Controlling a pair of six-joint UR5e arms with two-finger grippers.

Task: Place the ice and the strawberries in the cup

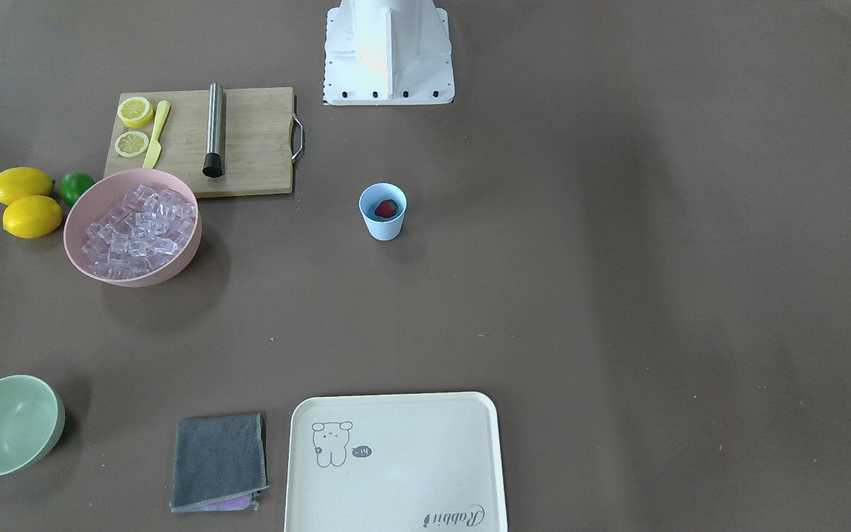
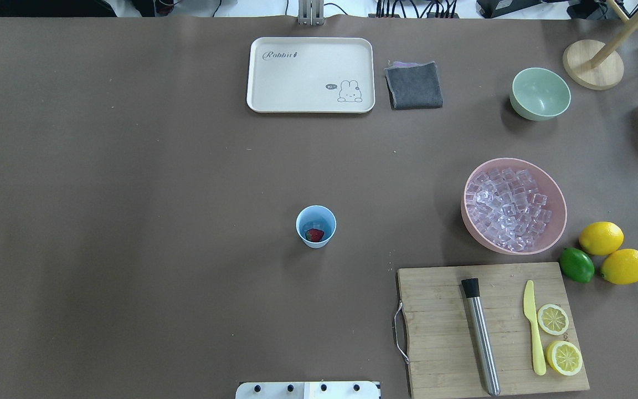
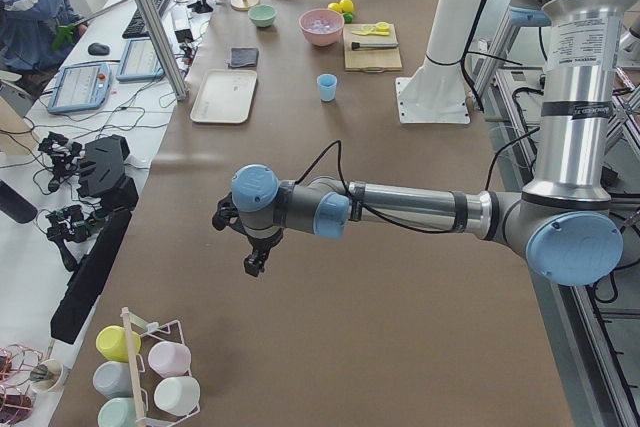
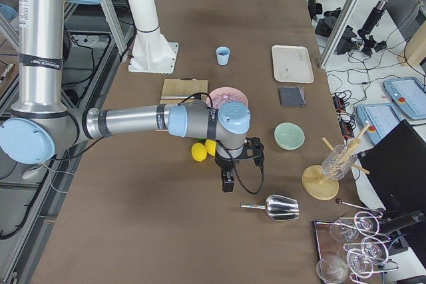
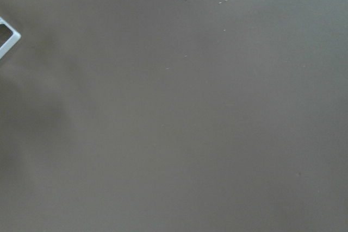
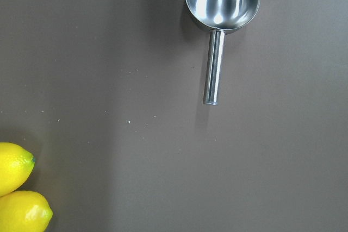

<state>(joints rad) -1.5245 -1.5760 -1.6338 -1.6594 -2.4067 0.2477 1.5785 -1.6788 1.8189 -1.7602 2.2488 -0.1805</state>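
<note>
The light blue cup stands upright mid-table, and it also shows in the front view. One red strawberry lies inside it. The ice is heaped in a pink bowl to the cup's right. My left gripper hangs over bare table far from the cup, seen only in the left side view. My right gripper hangs beyond the lemons near a metal scoop, seen only in the right side view. I cannot tell whether either gripper is open or shut.
A cutting board holds a metal muddler, a yellow knife and two lemon pieces. Two lemons and a lime lie beside it. A green bowl, grey cloth and tray sit at the far edge.
</note>
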